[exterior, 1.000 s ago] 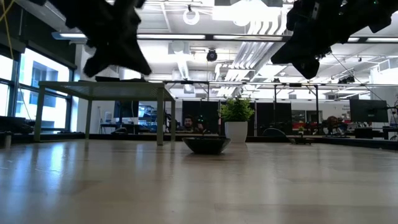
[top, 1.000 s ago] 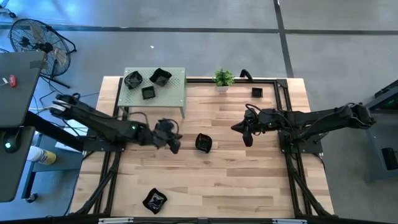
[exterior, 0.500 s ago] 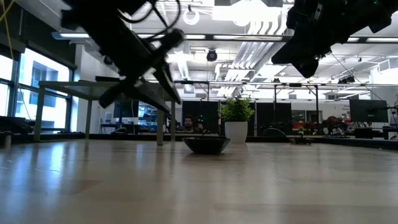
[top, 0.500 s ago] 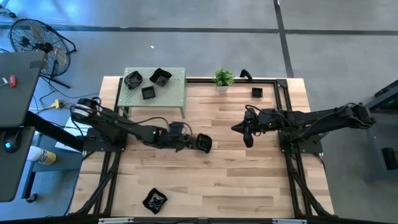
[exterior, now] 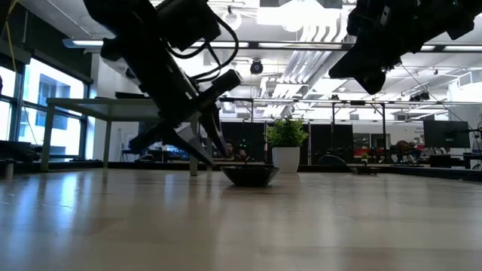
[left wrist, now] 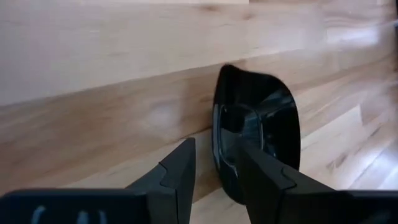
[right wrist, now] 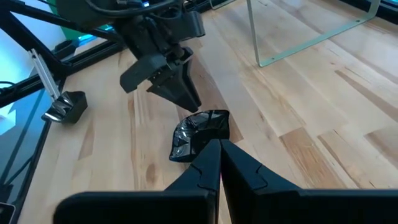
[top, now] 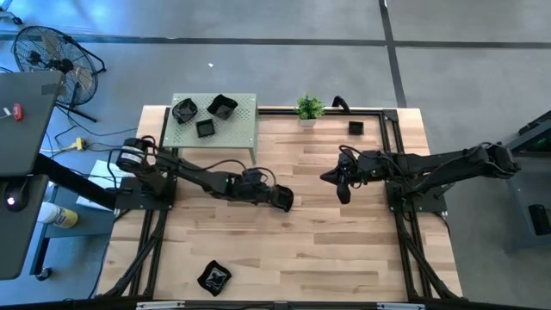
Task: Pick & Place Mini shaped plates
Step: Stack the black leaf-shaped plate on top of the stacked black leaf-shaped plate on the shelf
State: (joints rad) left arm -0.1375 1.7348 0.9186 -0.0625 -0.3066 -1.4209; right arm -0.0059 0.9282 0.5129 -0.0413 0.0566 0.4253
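- Mini shaped plates are scattered about: one black plate point(top: 282, 198) sits mid-table, three more point(top: 205, 112) on the small green stand point(top: 241, 129), another point(top: 213, 277) near the front edge.
- Left gripper point(top: 269, 195) is down low at the middle plate point(left wrist: 255, 130), fingers point(left wrist: 177, 177) spread, one either side of the plate's near rim, not clamped.
- Right gripper point(top: 343, 191) hangs above the table, well apart, fingers point(right wrist: 208, 163) pinched together on nothing.
- Little potted plant point(top: 309, 108) sits at the back.
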